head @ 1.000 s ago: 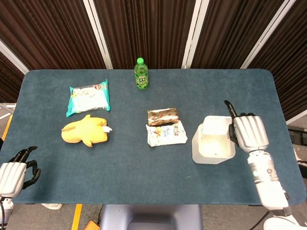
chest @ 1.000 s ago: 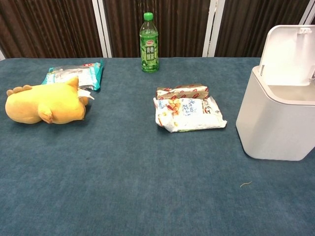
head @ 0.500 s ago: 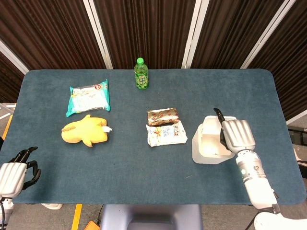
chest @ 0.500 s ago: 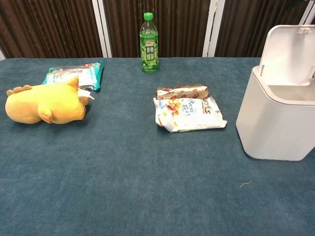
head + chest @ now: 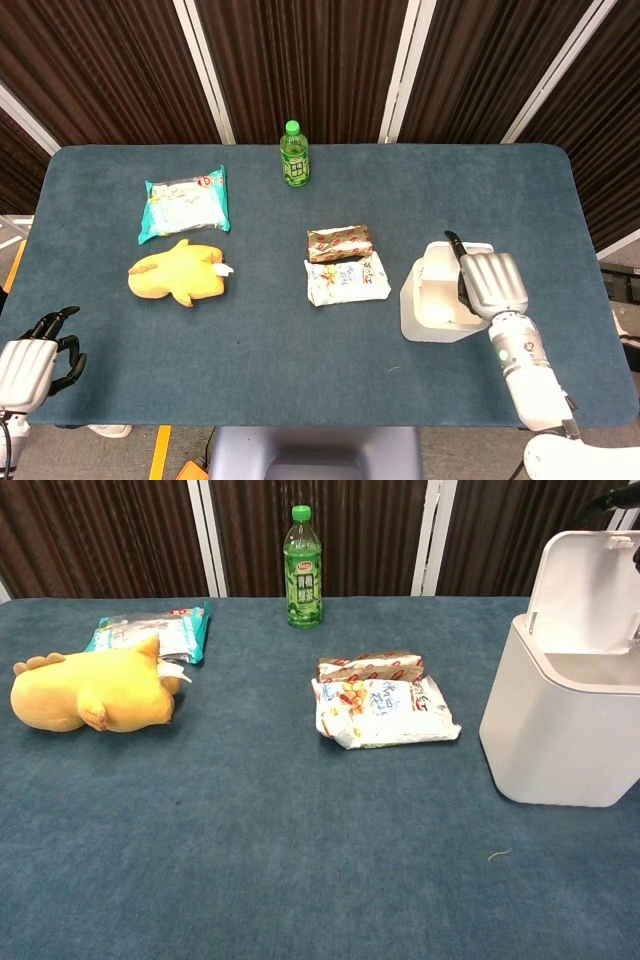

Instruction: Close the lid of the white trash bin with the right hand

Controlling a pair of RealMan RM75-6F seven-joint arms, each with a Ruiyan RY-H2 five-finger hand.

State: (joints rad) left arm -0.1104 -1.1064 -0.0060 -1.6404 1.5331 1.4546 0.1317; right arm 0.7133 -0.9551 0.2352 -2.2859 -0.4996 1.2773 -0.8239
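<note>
Blue felt tabletop [image 5: 250, 330]: white plastic trash bin [image 5: 560, 735] was stood at its right, hinged lid [image 5: 585, 590] raised upright. Right hand [image 5: 490, 284] was poised above, grasp undeterminable. Lid judged light, stiff; to be pushed at its top edge.

Chest view: bin [image 5: 560, 730] and lid [image 5: 590, 585] cut off at right edge. Right hand [image 5: 490, 285] hides bin's right rim; fingertips unclear. Snack-pack print too small to read.
</note>
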